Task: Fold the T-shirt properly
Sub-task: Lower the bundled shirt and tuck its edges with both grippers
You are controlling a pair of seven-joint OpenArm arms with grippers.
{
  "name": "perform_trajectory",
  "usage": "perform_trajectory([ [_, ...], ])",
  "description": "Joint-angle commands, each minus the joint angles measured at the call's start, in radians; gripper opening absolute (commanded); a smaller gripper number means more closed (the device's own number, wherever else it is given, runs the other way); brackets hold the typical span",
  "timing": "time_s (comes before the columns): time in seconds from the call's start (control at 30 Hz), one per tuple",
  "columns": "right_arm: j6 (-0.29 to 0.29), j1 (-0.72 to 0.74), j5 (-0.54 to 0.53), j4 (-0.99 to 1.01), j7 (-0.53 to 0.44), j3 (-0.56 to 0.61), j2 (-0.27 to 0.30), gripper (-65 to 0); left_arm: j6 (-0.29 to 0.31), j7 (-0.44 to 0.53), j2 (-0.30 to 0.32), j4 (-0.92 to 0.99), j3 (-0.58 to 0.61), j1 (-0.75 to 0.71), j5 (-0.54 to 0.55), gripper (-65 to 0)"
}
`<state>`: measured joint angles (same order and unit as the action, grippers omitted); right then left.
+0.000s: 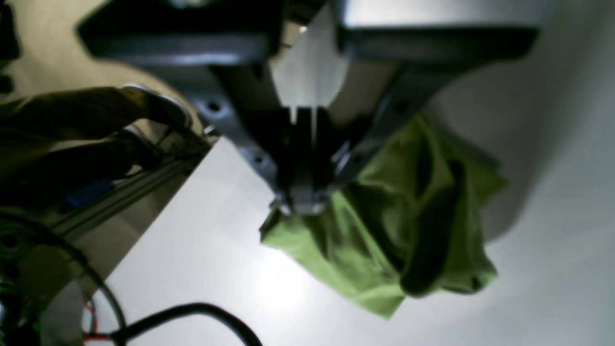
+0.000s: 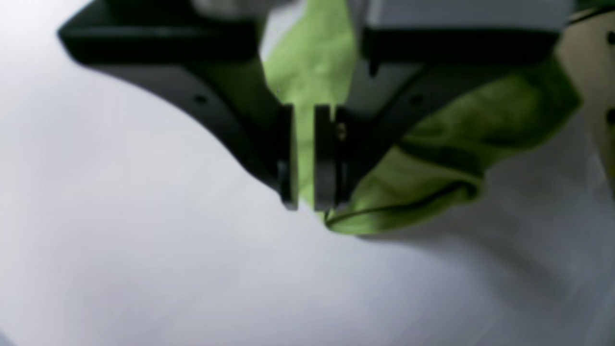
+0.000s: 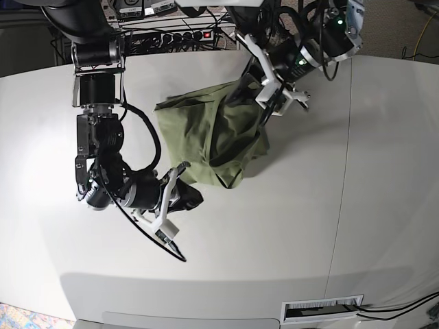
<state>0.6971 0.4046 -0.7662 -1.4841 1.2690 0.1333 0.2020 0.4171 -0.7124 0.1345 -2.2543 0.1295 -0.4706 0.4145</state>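
The green T-shirt (image 3: 206,130) hangs bunched and wrinkled above the white table (image 3: 274,233), stretched between my two grippers. My left gripper (image 3: 266,101) is shut on the shirt's far right part and holds it high above the table. In the left wrist view the fingertips (image 1: 300,204) pinch the cloth's edge and the rest of the T-shirt (image 1: 408,230) hangs crumpled beyond them. My right gripper (image 3: 186,195) is at the shirt's near left corner. In the right wrist view its gripper (image 2: 305,204) stands nearly shut with the T-shirt (image 2: 432,144) cloth between the pads.
A power strip with cables (image 3: 171,31) lies behind the table's far edge. A table seam (image 3: 348,151) runs down the right side. A black cable (image 1: 192,312) and the table's edge (image 1: 158,211) show in the left wrist view.
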Motion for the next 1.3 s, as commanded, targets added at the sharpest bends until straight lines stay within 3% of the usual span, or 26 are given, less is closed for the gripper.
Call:
perform_trajectory([
  [0.0,0.001,0.028,-0.018,0.003,-0.034,-0.002,0.005,-59.1,0.012,0.055,-0.007,0.000,-0.001,0.000,0.021,-65.0],
  [0.1,0.001,0.028,0.024,0.040,-0.088,-0.002,0.005,-59.1,0.024,0.101,-0.007,0.052,0.000,0.002,0.021,-65.0],
  [0.27,0.001,0.028,0.245,0.114,-0.258,-0.002,0.005,-59.1,0.029,0.120,-0.006,0.145,0.057,0.004,0.015,-65.0],
  [0.37,0.001,0.028,0.327,0.152,-0.332,-0.002,0.005,-59.1,0.029,0.149,-0.006,0.193,0.122,0.008,-0.057,-65.0],
  [0.53,0.001,0.028,0.395,0.209,-0.353,-0.002,0.006,-59.1,0.020,0.182,-0.006,0.271,0.193,0.039,-0.190,-65.0],
  [0.7,0.001,0.028,0.397,0.273,-0.354,-0.002,0.006,-59.2,0.017,0.216,-0.006,0.339,0.194,0.079,-0.244,-65.0],
  [0.87,0.001,0.027,0.365,0.278,-0.294,-0.002,0.006,-61.4,-0.009,0.225,-0.006,0.435,0.194,0.121,-0.317,-65.0],
  [1.03,0.001,0.022,0.270,0.277,-0.146,0.044,0.010,-61.5,-0.042,0.266,0.011,0.518,0.193,0.161,-0.404,-65.0],
  [1.27,0.001,0.022,0.214,0.277,-0.004,0.162,0.012,-61.5,-0.104,0.265,0.100,0.528,0.193,0.214,-0.468,-65.0],
])
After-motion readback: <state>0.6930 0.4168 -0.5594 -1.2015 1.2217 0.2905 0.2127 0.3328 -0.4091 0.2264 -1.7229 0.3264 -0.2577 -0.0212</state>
